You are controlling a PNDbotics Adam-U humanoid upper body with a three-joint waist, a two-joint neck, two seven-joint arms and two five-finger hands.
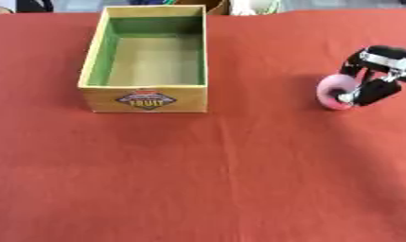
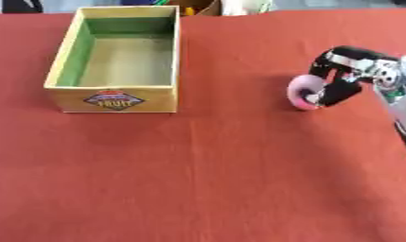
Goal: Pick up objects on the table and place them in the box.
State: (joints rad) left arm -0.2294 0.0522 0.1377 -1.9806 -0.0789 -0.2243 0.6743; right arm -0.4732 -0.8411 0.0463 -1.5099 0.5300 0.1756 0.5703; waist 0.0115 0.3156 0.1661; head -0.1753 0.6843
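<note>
At the right edge of the frame the right hand (image 2: 342, 78) has its black fingers curled round a pink, rounded object (image 2: 304, 92) (a ball or a thick ring, too soft-edged to name more closely), thumb and fingers pinching it from its right side while its lower edge appears to sit at or just above the red tablecloth (image 1: 239, 179). The left hand shows in neither view. Well apart, in the upper left of the frame, stands the yellow wooden fruit box (image 1: 145, 97), green inside and holding nothing visible. The likely trouble is the carry: pinched from one side, the round object could roll free, or catch the box's near wall.
</note>
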